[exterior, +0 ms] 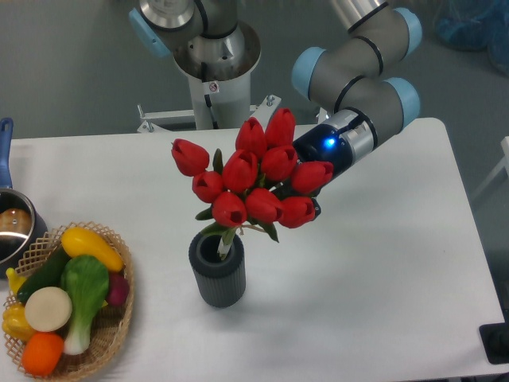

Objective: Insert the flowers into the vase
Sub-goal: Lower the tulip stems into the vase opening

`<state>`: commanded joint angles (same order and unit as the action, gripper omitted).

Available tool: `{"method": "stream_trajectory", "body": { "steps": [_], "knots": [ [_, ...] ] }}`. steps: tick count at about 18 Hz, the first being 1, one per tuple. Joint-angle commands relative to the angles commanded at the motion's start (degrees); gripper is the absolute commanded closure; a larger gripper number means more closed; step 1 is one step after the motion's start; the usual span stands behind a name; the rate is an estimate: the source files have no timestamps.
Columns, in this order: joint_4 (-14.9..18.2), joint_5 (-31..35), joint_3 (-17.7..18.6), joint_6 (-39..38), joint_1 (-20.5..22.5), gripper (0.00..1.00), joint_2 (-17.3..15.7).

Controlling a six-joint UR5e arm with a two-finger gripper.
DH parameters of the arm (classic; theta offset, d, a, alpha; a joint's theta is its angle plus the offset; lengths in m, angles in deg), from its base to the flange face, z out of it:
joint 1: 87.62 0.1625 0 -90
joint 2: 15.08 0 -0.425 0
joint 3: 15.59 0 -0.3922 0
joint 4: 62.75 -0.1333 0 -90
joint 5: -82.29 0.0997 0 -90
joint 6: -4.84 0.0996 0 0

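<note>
gripper (306, 199) fingers hidden behind flowers (254, 179)

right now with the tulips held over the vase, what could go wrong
The flowers are tilted, and only the stem tips seem to reach the mouth of the vase; released now, the bunch could tip out. The blooms hide the pincer, so its grip cannot be checked. The heads spread wider than the narrow vase, so a sideways pull on the stems might topple it.
</note>
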<state>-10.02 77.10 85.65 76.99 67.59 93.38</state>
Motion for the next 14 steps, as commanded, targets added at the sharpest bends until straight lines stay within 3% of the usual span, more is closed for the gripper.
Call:
{"method": "stream_trajectory", "body": {
  "steps": [14],
  "knots": [
    [0.0,4.4,2.6,0.1,0.1,0.83,-0.9]
  ]
}}
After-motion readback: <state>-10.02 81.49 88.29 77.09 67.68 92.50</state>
